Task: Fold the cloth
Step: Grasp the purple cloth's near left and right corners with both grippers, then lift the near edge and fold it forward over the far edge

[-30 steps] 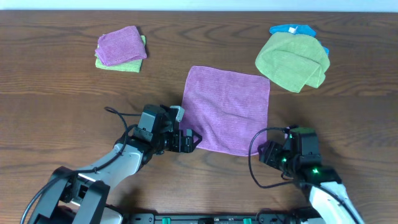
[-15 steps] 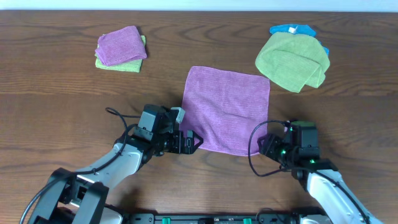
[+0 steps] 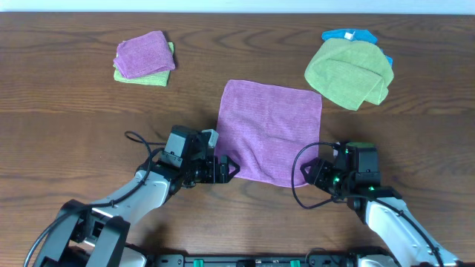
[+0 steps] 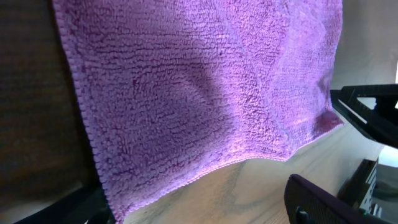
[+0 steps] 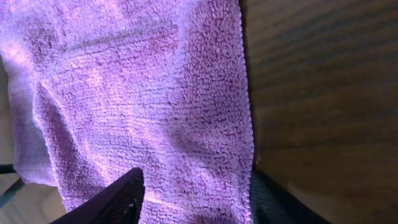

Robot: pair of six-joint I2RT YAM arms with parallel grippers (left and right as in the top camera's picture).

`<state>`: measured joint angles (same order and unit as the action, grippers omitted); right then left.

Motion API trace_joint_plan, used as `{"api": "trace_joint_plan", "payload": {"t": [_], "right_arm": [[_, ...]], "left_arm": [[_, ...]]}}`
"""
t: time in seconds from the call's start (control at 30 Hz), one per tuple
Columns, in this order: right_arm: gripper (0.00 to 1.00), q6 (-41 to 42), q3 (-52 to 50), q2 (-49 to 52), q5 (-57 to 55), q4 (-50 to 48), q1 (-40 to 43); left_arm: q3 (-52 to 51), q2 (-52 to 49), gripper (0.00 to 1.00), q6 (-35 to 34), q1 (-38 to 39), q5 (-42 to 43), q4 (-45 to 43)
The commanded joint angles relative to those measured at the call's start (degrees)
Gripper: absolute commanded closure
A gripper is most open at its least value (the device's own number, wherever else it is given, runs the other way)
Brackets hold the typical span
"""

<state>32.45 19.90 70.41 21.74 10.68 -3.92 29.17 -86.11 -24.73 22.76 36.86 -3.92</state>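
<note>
Left gripper (image 3: 226,169) and right gripper (image 3: 309,175) held apart astride cloth (image 3: 271,130) corners by near counter (image 3: 74,119) edge; corner could be dropped if pinched shallow.

The cloth (image 3: 272,130) was a soft, fuzzy purple terry — looped and matt, with a stitched edge. The table (image 3: 67,119) was dark wood with a visible grain and a slight sheen; the green cloth (image 3: 347,73) looked equally fuzzy.
</note>
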Motion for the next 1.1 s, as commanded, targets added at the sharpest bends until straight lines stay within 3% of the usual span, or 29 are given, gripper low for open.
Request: {"api": "trace_joint_plan", "payload": {"t": [0.0, 0.07, 0.13, 0.3, 0.37, 0.43, 0.8, 1.07], "right_arm": [[0.47, 0.3, -1.6, 1.5, 0.8, 1.3, 0.2], [0.50, 0.3, -1.6, 1.5, 0.8, 1.3, 0.2], [0.57, 0.3, -1.6, 1.5, 0.8, 1.0, 0.2], [0.85, 0.3, -1.6, 1.5, 0.8, -0.6, 0.2], [0.97, 0.3, -1.6, 1.5, 0.8, -0.9, 0.2], [0.98, 0.3, -1.6, 1.5, 0.8, -0.9, 0.2], [0.98, 0.3, 0.6, 1.5, 2.6, -1.6, 0.2], [0.98, -2.8, 8.0, 1.4, 0.6, 8.1, 0.2]], "left_arm": [[-2.7, -2.3, 0.17, -2.8, 0.1, -2.2, 0.8], [-2.7, -2.3, 0.21, -3.5, 0.1, -2.3, 0.4], [-2.7, -2.3, 0.32, -4.1, 0.1, -2.3, 0.0], [-2.7, -2.3, 0.55, -4.1, 0.1, -2.3, -0.1], [-2.7, -2.3, 0.72, -4.0, 0.1, -2.3, -0.5], [-2.7, -2.3, 0.94, -4.1, 0.1, -2.3, -0.9], [0.4, -2.3, 0.94, -3.5, 0.0, -1.3, -1.0], [6.8, -2.3, 0.94, -1.4, 0.0, 0.7, 1.8]]}}
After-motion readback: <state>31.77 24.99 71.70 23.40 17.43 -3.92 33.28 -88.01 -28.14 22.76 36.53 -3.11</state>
